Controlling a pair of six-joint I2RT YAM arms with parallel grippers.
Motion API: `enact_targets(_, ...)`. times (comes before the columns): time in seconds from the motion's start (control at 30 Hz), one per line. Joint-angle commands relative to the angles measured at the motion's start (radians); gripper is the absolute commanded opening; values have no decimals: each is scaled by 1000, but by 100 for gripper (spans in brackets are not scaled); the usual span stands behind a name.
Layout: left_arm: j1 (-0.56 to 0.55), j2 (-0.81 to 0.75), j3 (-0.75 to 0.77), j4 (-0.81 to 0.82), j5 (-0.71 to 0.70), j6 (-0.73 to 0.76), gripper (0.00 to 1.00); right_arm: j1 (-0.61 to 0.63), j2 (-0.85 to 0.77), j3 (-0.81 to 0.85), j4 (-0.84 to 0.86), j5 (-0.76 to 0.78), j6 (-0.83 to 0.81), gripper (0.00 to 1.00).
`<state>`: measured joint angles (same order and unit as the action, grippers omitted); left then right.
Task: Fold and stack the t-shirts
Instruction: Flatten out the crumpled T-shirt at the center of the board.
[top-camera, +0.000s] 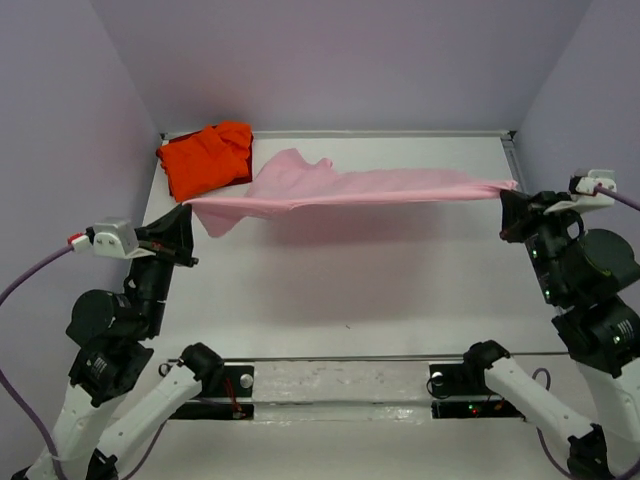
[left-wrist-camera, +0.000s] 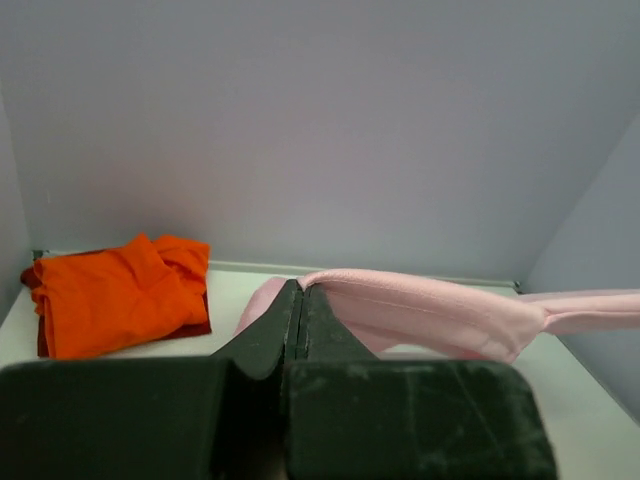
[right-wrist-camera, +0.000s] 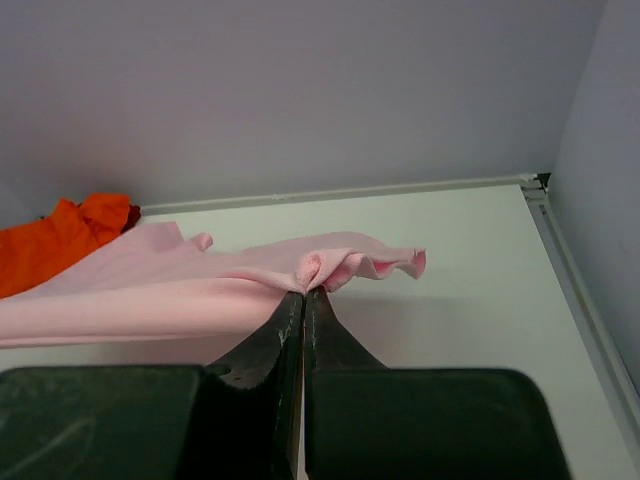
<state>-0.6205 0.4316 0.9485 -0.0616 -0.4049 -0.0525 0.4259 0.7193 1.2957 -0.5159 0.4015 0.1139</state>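
The light pink t-shirt (top-camera: 350, 187) hangs stretched in the air across the table between both grippers. My left gripper (top-camera: 186, 208) is shut on its left end; in the left wrist view the cloth (left-wrist-camera: 430, 310) runs off to the right from the pinched fingertips (left-wrist-camera: 300, 290). My right gripper (top-camera: 508, 196) is shut on its right end, where the cloth (right-wrist-camera: 200, 285) bunches at the fingertips (right-wrist-camera: 304, 292). The orange-red t-shirt (top-camera: 207, 158) lies folded at the table's far left corner; it also shows in the left wrist view (left-wrist-camera: 115, 292) and the right wrist view (right-wrist-camera: 55, 250).
The white table (top-camera: 350, 290) is walled by lilac panels at the back and both sides. A raised rim (right-wrist-camera: 580, 290) runs along its right and far edges. Both arm bases stand on a plate (top-camera: 340, 385) at the near edge.
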Motion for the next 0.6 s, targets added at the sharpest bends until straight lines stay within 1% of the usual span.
enact_targets(0.0,-2,-1,11,-154,58,-64,0,-1,-101,-55,-142,-39,32,0)
enact_targets(0.07,1,13,82,-179,83,-75,0,-1,-107,-24,-173,-38,24,0)
enact_targets(0.1,4,19,135,-166,96,-81,0,-1,-92,23,-176,-36,17,0)
enact_targets(0.13,4,31,136,-159,97,-73,0,-1,-92,24,-180,-36,17,0)
enact_targets(0.17,8,82,220,-159,112,-72,0,-1,-45,93,-197,-36,10,0)
enact_targets(0.23,10,142,309,-164,118,-52,0,-1,14,177,-207,-53,9,0)
enact_targets(0.27,11,174,393,-161,129,-47,0,-1,75,257,-204,-52,6,0)
enact_targets(0.3,11,243,433,-164,126,-29,0,-1,107,301,-203,-47,1,0)
enact_targets(0.33,11,275,470,-164,129,-29,0,-1,141,342,-202,-29,-3,0)
enact_targets(0.37,11,312,540,-168,111,-3,0,-1,178,388,-202,-12,-5,0)
enact_targets(0.4,10,370,565,-162,109,3,0,-1,248,477,-202,0,-6,0)
enact_targets(0.47,10,421,643,-158,89,34,0,-1,320,571,-207,10,-20,0)
enact_targets(0.5,11,464,667,-147,78,39,0,-1,392,658,-208,8,-31,0)
enact_targets(0.53,10,490,699,-153,74,46,0,-1,434,710,-216,17,-43,0)
enact_targets(0.57,11,554,775,-162,54,84,0,-1,477,759,-225,40,-66,0)
